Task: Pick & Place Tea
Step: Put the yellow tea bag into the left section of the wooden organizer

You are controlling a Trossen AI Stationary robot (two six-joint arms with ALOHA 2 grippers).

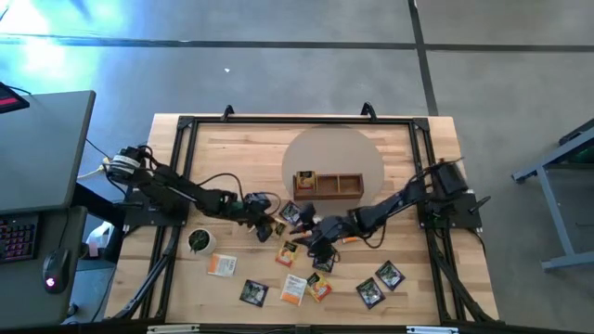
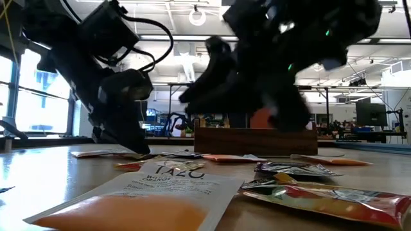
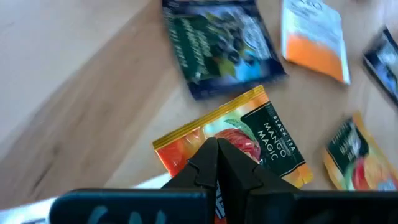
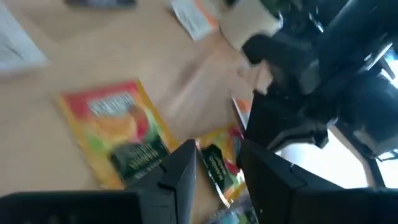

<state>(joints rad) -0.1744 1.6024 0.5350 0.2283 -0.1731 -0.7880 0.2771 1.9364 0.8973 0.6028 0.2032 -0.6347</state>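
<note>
Left to right in the high view. Cup (image 1: 200, 241) sits at about 8 o'clock on the table (image 1: 241, 148), near the left arm's elbow. Left gripper (image 1: 266, 225) is low over the packet cluster just left of centre. In the left wrist view its fingers (image 3: 214, 163) are pressed together with no gap, tips over a yellow-orange Mango Magic packet (image 3: 249, 140); whether an edge is pinched cannot be told. A black packet (image 3: 217, 43) and a white-orange packet (image 3: 314, 40) lie just beyond.

Tray (image 1: 328, 185) stands at centre, toward 12 o'clock from the cluster, something yellow in its left compartment.

Right gripper (image 1: 320, 243) reaches in from 3 o'clock, just beside the left one. Its jaws are spread, straddling a yellow-orange packet (image 4: 217, 165) in the right wrist view.

Remaining tea lies loose toward 6 o'clock: packets (image 1: 306, 286) across the front strip, more (image 1: 380, 283) toward 5 o'clock.

Judgement: the step is grasping one packet. Do it well by closing on a single raised edge, not a stack. The arms are crowded, so move one at a time. Lift straight up before swinging toward the tray.
</note>
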